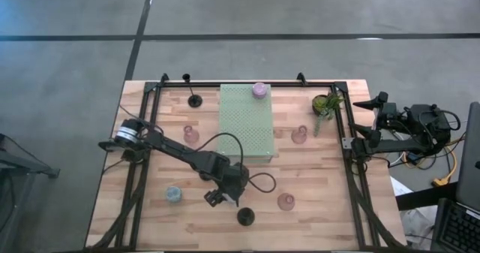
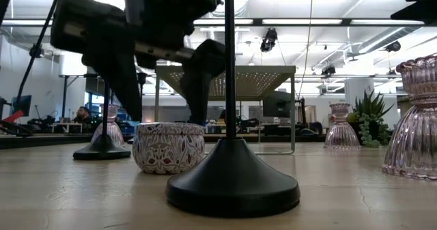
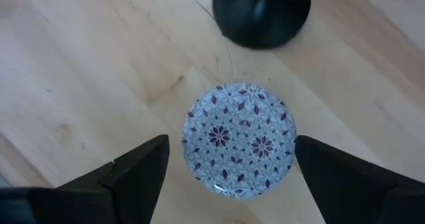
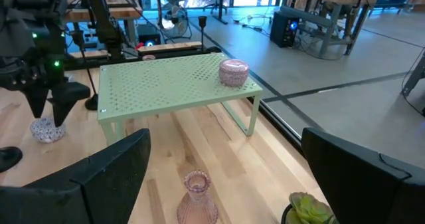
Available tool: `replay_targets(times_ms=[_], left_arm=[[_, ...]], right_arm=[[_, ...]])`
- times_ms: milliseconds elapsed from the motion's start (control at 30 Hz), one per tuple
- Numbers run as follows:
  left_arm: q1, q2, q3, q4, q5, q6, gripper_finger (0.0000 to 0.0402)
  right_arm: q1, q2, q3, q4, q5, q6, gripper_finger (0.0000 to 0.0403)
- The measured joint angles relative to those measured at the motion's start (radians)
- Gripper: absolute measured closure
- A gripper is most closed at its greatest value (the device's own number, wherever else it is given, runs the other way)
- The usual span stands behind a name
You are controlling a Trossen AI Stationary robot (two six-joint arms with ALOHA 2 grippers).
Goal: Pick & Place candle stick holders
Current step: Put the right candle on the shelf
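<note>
My left gripper (image 1: 221,197) hangs open over a round white holder with a purple flower pattern (image 3: 239,139). Its fingers stand on either side of the holder, just above its top (image 2: 168,147), and touch nothing. A black thin-stemmed holder (image 1: 245,216) stands on its round base close by and also shows in the left wrist view (image 3: 261,14). A blue round holder (image 1: 173,194) sits to the left. Pink glass holders (image 1: 191,135) (image 1: 300,135) (image 1: 286,201) stand on the table. A lilac holder (image 1: 259,90) sits on the green mat (image 1: 245,125). My right gripper (image 4: 226,144) is open at the table's right edge.
The mat is a raised perforated shelf on legs (image 4: 172,84) at the table's middle back. A second black holder (image 1: 195,100) stands at its left. A small potted plant (image 1: 326,105) stands at the back right. A black frame rail (image 1: 247,84) runs around the table.
</note>
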Motion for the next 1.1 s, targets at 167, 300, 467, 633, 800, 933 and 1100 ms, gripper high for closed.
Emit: replay_targets(times_ms=[167,300,467,633,800,933,1100], left_arm=[[0.0,0.0,-0.029,0.053,0.0,0.0,0.0071],[0.0,0.015,-0.038,0.079,0.004,-0.003,0.0071],[0.0,0.079,-0.021,0.084,0.007,-0.006,0.0071],[0.0,0.106,0.012,0.087,0.006,-0.007,0.0071],[0.0,0.105,0.016,0.103,0.006,-0.008,0.0071],[0.0,0.106,0.017,0.104,0.007,-0.01,0.0071],[0.0,0.11,0.017,0.109,0.008,-0.009,0.0071]], right_arm=[[0.0,0.0,0.0,0.0,0.0,0.0,0.0019],[0.0,0.0,0.0,0.0,0.0,0.0,0.0019],[0.0,0.0,0.0,0.0,0.0,0.0,0.0019],[0.0,0.0,0.0,0.0,0.0,0.0,0.0019],[0.0,0.0,0.0,0.0,0.0,0.0,0.0019],[0.0,0.0,0.0,0.0,0.0,0.0,0.0019],[0.0,0.0,0.0,0.0,0.0,0.0,0.0019]])
